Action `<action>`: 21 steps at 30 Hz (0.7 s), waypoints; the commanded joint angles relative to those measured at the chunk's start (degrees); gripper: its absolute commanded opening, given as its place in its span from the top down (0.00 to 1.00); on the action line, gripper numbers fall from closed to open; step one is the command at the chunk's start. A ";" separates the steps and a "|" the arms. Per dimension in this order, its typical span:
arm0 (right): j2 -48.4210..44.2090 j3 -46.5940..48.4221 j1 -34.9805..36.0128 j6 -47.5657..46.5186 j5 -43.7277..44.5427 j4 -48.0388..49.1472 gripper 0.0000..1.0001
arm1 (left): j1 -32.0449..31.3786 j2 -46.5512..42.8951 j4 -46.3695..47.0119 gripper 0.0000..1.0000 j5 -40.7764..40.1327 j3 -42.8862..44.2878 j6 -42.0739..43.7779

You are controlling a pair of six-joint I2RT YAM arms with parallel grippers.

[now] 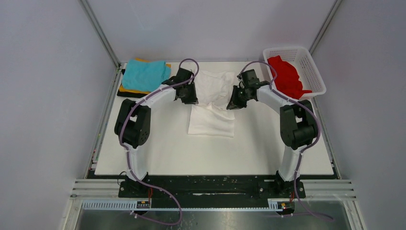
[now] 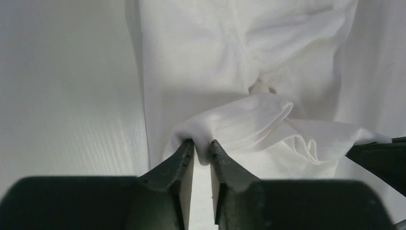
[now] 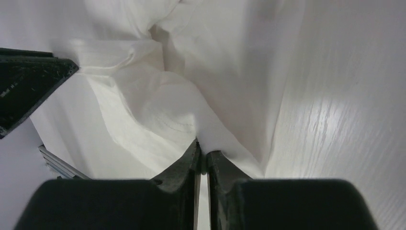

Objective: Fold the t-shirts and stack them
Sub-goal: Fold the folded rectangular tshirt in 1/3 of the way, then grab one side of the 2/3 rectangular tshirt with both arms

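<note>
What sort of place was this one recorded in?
Probably a lab robot cell, not a home: plain grey panels in aluminium framing, a white table, two arms bolted to a rail. The left hand and right hand each hold a white t-shirt.

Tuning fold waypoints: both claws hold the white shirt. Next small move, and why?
Probably open both and let the shirt go: the left claw and right claw each hold a raised fold of the white t-shirt, whose near half lies flat.

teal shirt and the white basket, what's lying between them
The white t-shirt, bunched mid-table, with both arms' jaws starting to open on it; the top view shows it.
</note>
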 commanded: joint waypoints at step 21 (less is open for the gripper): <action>-25.53 -29.92 -2.11 5.79 -3.25 11.93 0.01 | 1.80 -30.30 11.06 0.21 8.44 -36.12 -5.86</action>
